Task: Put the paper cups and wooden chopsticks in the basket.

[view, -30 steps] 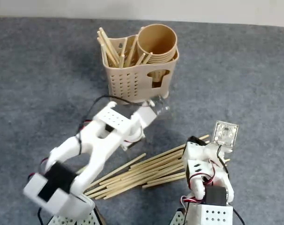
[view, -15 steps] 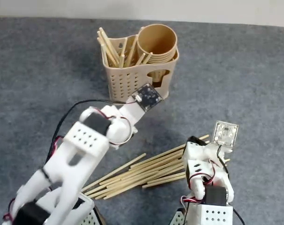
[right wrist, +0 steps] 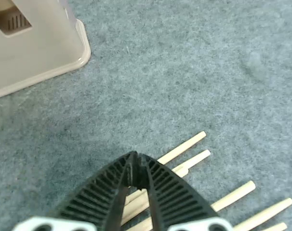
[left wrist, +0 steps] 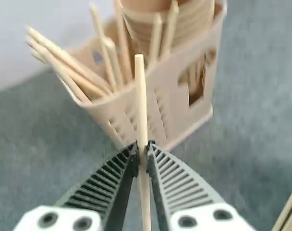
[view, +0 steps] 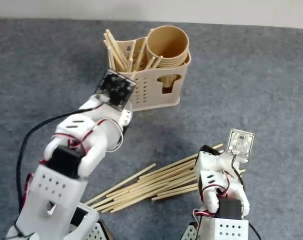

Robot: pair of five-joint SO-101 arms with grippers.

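Swung leftward since the earlier frame, the left gripper [left wrist: 142, 149] pinches one chopstick [left wrist: 140, 96]. Its long axis points at the basket [left wrist: 182, 82] just ahead.

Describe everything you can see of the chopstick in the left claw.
The chopstick is a plain, straight stick of pale wood with a blunt, squared tip. The left claw is shut on it, and its free end points at the basket. Whether the tip touches the basket is unclear.
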